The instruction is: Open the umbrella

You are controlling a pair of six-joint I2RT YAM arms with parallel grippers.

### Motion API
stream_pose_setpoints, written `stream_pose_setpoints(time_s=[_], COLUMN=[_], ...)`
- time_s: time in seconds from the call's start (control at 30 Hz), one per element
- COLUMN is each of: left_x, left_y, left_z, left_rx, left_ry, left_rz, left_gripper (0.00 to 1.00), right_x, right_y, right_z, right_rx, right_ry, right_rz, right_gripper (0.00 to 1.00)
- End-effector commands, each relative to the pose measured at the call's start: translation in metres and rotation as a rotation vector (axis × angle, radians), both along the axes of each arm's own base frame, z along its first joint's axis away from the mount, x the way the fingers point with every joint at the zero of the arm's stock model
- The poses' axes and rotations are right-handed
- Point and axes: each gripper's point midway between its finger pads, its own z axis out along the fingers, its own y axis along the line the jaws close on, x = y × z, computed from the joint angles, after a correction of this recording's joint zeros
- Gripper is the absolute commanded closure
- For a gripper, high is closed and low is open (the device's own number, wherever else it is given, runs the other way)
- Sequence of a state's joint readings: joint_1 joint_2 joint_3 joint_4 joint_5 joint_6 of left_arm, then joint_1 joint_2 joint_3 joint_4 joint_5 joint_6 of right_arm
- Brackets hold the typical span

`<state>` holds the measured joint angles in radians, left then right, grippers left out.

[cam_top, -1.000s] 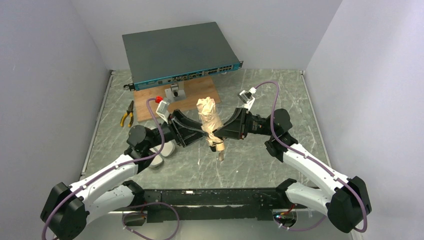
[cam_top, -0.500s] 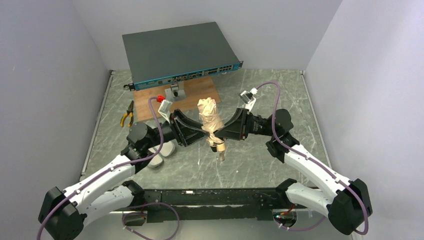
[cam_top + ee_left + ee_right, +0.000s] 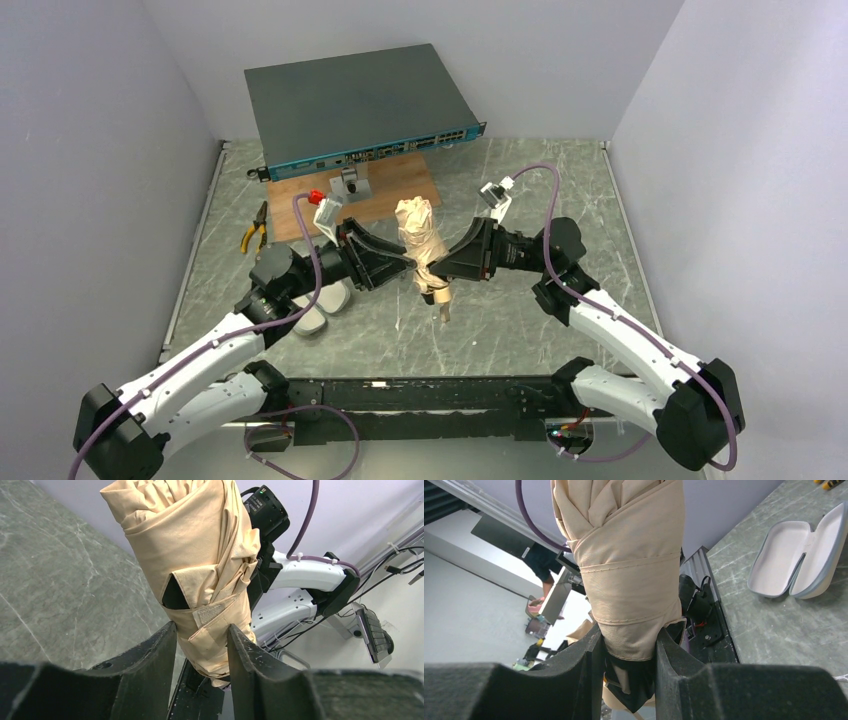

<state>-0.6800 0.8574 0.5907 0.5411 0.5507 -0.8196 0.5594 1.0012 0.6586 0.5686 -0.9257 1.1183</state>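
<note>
Furled umbrella (image 3: 418,235), left tool (image 3: 201,630) closing on it at 9 o'clock, pinched by right tool (image 3: 628,635) at 3 o'clock, strap (image 3: 634,592) wrapped round: likely slippage on loose fabric if pulled.

Matt beige cloth umbrella (image 3: 200,545) above glossy, veined stone table (image 3: 400,335).

The umbrella (image 3: 421,240) sits above the table (image 3: 520,330) centre, with the left gripper (image 3: 200,627) on its left and the right gripper (image 3: 626,630) on its right. A board (image 3: 385,200) lies behind it, and a network switch (image 3: 355,105) behind the board. Pliers (image 3: 255,228) lie left of the board. An open case (image 3: 325,305) lies under the left arm.
</note>
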Motion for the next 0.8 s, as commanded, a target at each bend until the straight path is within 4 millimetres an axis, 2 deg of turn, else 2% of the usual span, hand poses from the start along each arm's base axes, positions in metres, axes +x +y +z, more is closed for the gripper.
stream_pose_setpoints(time_s=[0.0,0.07,0.17,0.3,0.53,0.77], left_x=[-0.005,-0.005,-0.003,-0.001,0.000,0.014], left_y=[0.001,0.001,0.001,0.000,0.002,0.007], left_z=[0.021,0.021,0.019,0.016,0.015,0.002], left_rx=[-0.028,-0.031,-0.024,-0.005,0.006,0.094], left_ry=[-0.061,-0.058,-0.046,-0.033,-0.032,0.021], left_rz=[0.001,0.002,0.010,0.017,0.039,0.143], left_gripper=[0.59,0.65,0.83,1.00,1.00,1.00], right_x=[-0.002,0.000,0.003,0.007,0.015,0.048], right_y=[-0.004,-0.004,-0.004,-0.004,-0.004,-0.012], right_z=[0.026,0.023,0.019,0.013,0.000,-0.027], right_rx=[0.067,0.057,0.039,0.011,-0.046,-0.227], right_ry=[-0.112,-0.112,-0.107,-0.106,-0.091,-0.066], right_rz=[-0.025,-0.035,-0.056,-0.082,-0.129,-0.317], right_gripper=[1.00,1.00,1.00,1.00,1.00,1.00])
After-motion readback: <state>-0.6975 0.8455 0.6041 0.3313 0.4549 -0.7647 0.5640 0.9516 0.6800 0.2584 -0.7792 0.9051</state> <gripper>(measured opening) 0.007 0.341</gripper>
